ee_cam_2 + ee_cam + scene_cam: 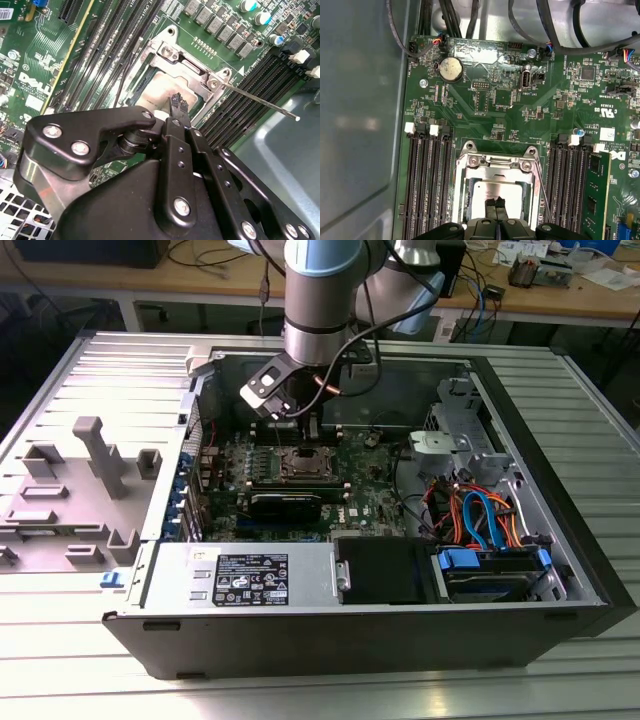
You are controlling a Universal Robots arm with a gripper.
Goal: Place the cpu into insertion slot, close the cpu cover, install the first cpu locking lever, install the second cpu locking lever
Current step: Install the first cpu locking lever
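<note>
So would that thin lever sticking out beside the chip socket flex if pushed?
Probably springy: the lever is a long, thin metal rod held at one end, its tip free. Likely slippery too, being bare and shiny.

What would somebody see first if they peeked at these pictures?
The big grey and light-blue robot arm reaches down into the open black computer case in the middle of the exterior view. In the first wrist view, its black gripper, tips pinched together, points at the shiny silvery square cpu in the middle of the green motherboard.
</note>
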